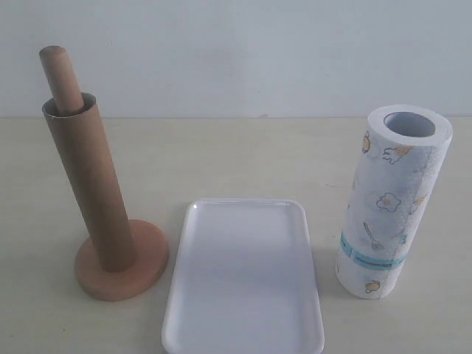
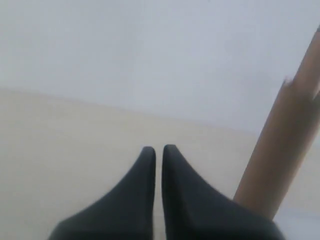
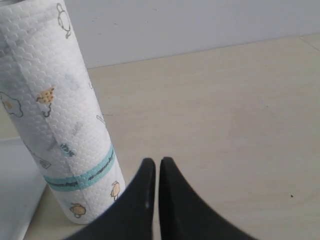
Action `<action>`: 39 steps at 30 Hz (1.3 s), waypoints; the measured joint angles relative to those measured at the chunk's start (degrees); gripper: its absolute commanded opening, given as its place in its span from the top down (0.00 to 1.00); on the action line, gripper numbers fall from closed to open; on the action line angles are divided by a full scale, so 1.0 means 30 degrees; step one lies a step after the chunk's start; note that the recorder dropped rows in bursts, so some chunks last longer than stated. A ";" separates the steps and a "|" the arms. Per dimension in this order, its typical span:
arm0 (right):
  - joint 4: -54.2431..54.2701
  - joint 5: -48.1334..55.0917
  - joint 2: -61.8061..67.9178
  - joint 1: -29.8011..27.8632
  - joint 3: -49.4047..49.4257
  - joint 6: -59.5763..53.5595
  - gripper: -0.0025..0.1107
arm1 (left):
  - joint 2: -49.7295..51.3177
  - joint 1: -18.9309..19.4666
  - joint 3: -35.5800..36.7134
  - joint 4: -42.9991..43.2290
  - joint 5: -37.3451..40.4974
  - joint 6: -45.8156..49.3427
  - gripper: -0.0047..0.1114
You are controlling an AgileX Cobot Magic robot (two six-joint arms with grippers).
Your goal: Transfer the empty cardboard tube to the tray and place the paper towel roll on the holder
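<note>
- The left end effector (image 2: 158,148) fills the foreground of its wrist view, its two dark fingers drawn together with only a thin slit between them and nothing held.
- The right end effector (image 3: 157,161) sits the same way in its own wrist view, fingers all but touching and empty, hovering over the pale tabletop (image 3: 225,125).
- Neither end effector appears in the exterior view.
- Nearest the exterior camera, the white tray (image 1: 243,273) lies flat at the front centre of the tabletop with nothing on it.
- To the left of the tray stands the wooden holder (image 1: 140,269), its round disc base just beside the tray's rim.
- The empty cardboard tube (image 1: 92,192) is slipped over the holder's rod, its lower end on the disc base, and the rod's rounded top pokes out above the tube's open mouth.
- In the left wrist view the tube rises just past the closed fingers, off to one side and not touching them.
- To the right of the tray, the paper towel roll (image 1: 391,206) stands on end on the tabletop, hollow centre up and teal band near its foot.
- The roll is just beside the tray and well apart from the holder.
- Behind everything, a plain pale wall (image 1: 243,51) closes off the tabletop's far edge.
</note>
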 measured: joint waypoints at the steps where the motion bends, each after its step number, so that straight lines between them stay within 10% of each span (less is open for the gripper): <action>1: 0.0000 0.0000 0.0000 0.0000 0.0000 0.0000 0.95 | -0.0008 0.0000 -0.0804 -0.0300 -0.0138 -0.0041 0.92; 8: 0.0000 0.0000 0.0000 0.0000 0.0000 0.0000 0.95 | -0.0043 0.0000 -0.3762 -0.1023 -0.2495 -0.0203 0.92; 19: 0.0000 0.0000 0.0000 0.0000 0.0000 0.0000 0.95 | 0.0690 0.0000 -0.4007 -0.1688 -1.4357 -0.1007 0.92; 26: 0.0000 0.0000 0.0000 0.0000 0.0000 0.0000 0.95 | 0.9102 0.0000 -0.4080 -0.0861 -1.7927 -0.1968 0.92; 33: 0.0000 0.0000 0.0000 0.0000 0.0000 0.0000 0.95 | 1.9401 0.0000 -0.4080 0.8009 -2.2686 -0.3722 0.92; 39: 0.0000 0.0000 0.0000 0.0000 0.0000 0.0000 0.95 | 2.4289 0.0000 -0.4080 0.9357 -2.3898 -0.4421 0.87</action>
